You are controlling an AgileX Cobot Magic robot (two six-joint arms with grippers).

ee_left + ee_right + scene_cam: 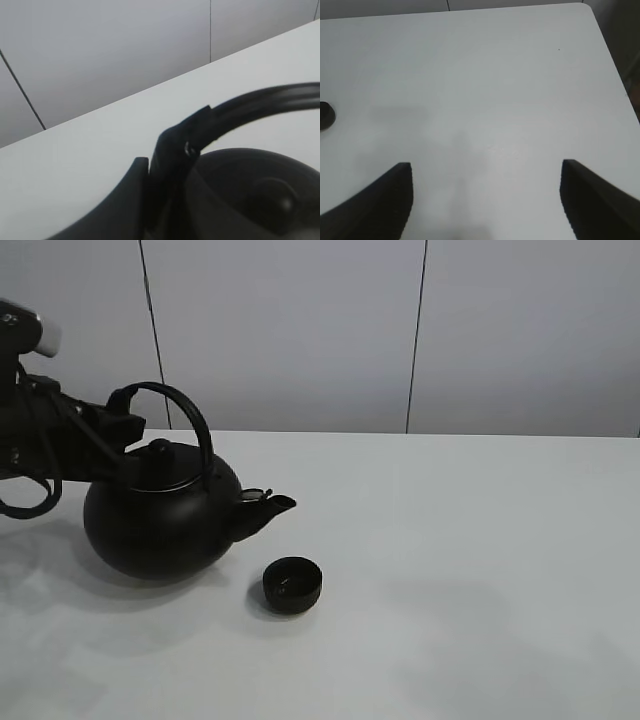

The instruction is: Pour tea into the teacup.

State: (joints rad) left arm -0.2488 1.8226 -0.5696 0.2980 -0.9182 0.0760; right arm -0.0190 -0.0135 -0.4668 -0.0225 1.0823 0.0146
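Observation:
The big black kettle (160,525) is upright at the left of the white table, its spout (268,510) pointing right toward the teacup. My left gripper (128,422) is shut on the left end of the kettle's arched handle (190,415). The left wrist view shows it clamping the handle (260,102) above the lid (265,195). The small black teacup (292,584) stands on the table just right of and in front of the spout; it also shows at the edge of the right wrist view (326,115). No tea stream shows. My right gripper (487,200) is open and empty over bare table.
The white table (480,570) stretches to the right of the teacup, with a grey panelled wall (300,330) behind it. The table's corner and edge (592,15) show in the right wrist view.

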